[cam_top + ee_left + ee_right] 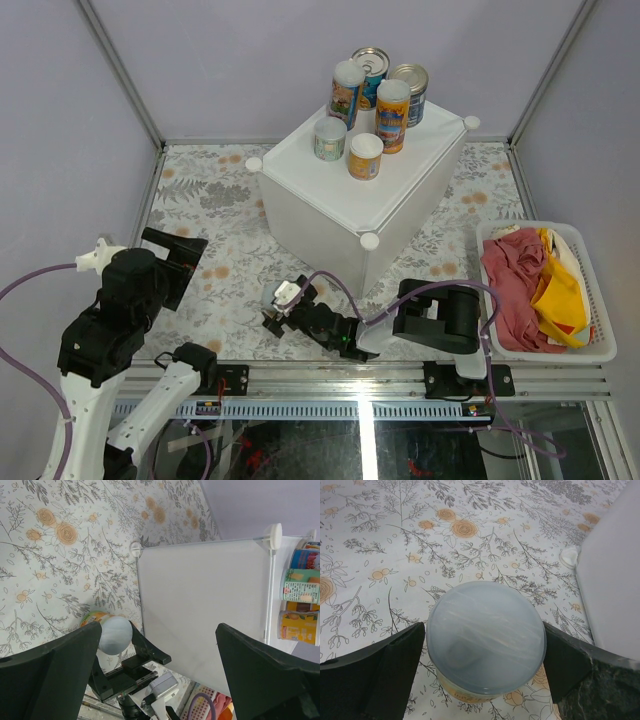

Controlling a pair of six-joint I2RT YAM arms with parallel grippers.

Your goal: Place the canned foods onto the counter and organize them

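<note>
Underneath everything, a floral-patterned table [215, 215]. At its back centre, the white cube counter [310, 215], knobbed at the corners. At the right edge, a white slatted basket [598, 300] heaped with red and yellow cloths [530, 285]. Near left, up off the table and well apart from the counter, the left gripper [178, 262]: jaws spread wide, nothing between them. Near centre, just in front of the counter's near corner, the right gripper [484, 625]: low, jaws fully apart, straddling a pale-lidded can [485, 650] upright on the table; contact between fingers and tin hard to judge from the wrist view. Grouped on the counter's top, toward its back corner, six canned foods [392, 115]: two tall with white lids, two silver-topped behind, two short in front.
</note>
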